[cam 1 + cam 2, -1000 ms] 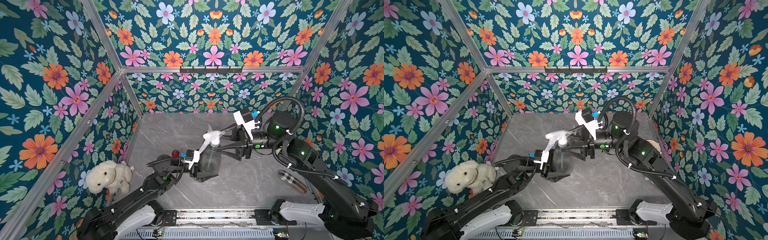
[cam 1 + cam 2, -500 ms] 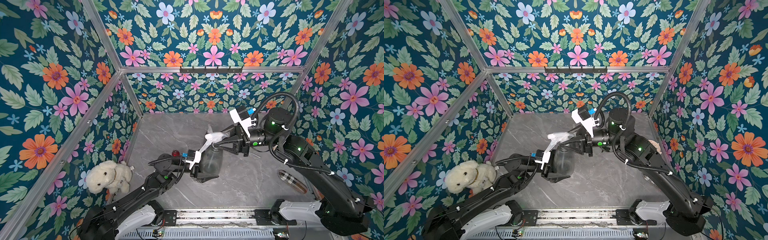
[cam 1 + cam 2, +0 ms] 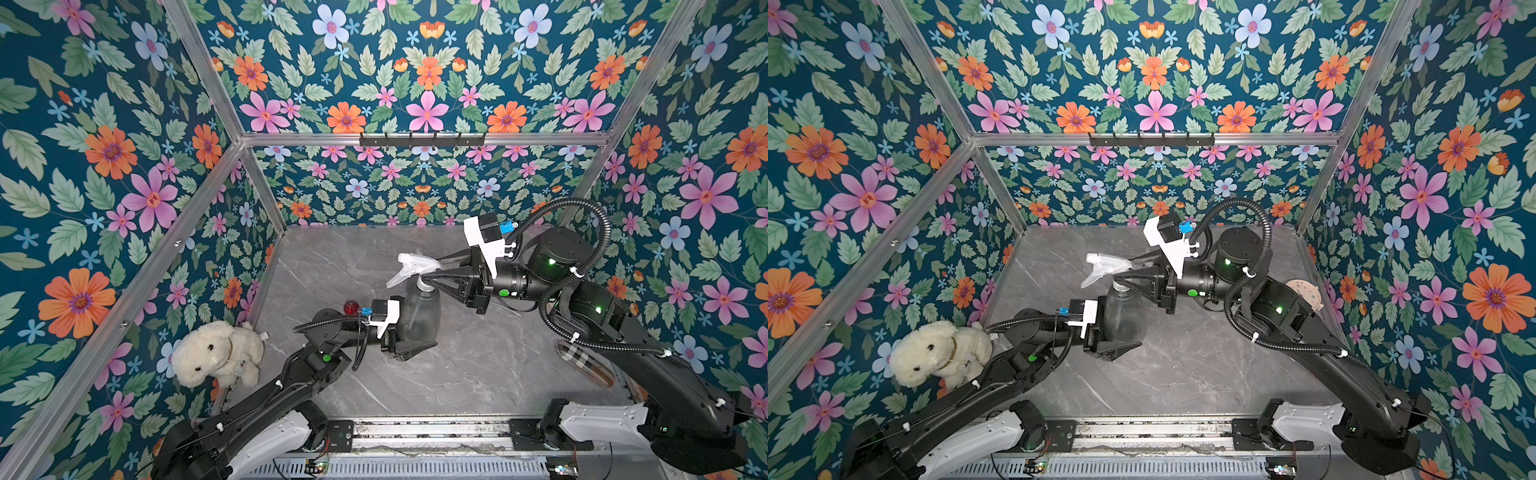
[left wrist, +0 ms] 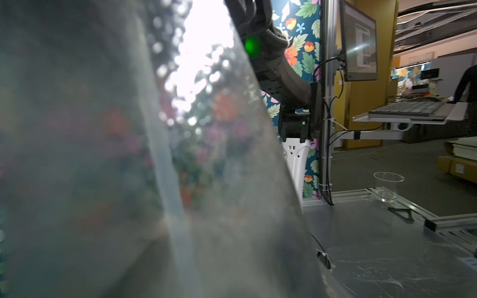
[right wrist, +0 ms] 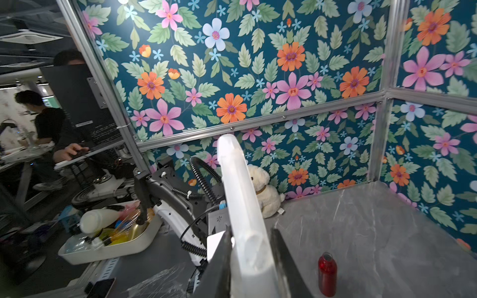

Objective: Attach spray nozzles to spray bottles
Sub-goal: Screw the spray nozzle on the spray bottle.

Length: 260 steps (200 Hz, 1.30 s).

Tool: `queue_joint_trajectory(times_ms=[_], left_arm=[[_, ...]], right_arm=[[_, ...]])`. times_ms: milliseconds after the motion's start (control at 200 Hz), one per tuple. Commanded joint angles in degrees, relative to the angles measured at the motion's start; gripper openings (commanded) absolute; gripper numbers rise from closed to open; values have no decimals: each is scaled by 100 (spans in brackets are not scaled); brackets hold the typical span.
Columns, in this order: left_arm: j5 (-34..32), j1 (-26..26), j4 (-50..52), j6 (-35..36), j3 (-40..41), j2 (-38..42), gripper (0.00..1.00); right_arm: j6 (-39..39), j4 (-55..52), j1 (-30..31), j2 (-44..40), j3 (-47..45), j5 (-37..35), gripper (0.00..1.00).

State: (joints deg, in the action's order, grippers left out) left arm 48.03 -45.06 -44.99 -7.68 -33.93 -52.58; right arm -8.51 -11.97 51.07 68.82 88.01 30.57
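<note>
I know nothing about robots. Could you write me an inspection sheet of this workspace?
Surface: grey marble-look table.
Job's things: whitish spray nozzle sits on the upright smoky spray bottle neck; small red bottle stands apart, without nozzle.
Clutter: plush dog in a corner; plaid object at the table's right edge.
Grippers: left gripper holds the spray bottle's body; right gripper shut on the spray nozzle.
Cables: black ribbed hoses loop behind both grippers.
Surroundings: floral walls; hook rail on back wall.
</note>
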Motion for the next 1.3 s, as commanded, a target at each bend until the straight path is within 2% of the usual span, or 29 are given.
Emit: queue_joint_trajectory(times_ms=[0,165,270,410,505,685,865,1085,1295], left_arm=[[-1188,8,60,62,-175,35,0],[-2158,-33,137,335,-136,142,0],[-2945,-171,261,718,-125,142,0],[-4122,-539,306,1263,-126,-6,0],[-4693,-785,344,1547,-187,-166,0],[-4783,-838,434,1603,-132,-112,0],[-4803,-838,586,1583,-154,-136,0],[-4763,-838,558,1472,-184,-251,0],[-4696,-838,536,1461,-130,-191,0]], right_arm=[[-103,-814,187,63,-210,-292,15],[-491,-638,693,149,-541,-1527,15],[-648,-667,1194,364,-604,-2736,14],[-1277,-1164,1741,909,-284,-4433,13],[-1195,-1330,2116,1415,4,-5357,13],[-874,-919,2136,1332,-109,-5396,14],[-514,-445,2141,1021,-395,-5235,36],[163,-29,2139,396,-438,-5283,45],[337,181,2144,-624,-972,-4679,56]])
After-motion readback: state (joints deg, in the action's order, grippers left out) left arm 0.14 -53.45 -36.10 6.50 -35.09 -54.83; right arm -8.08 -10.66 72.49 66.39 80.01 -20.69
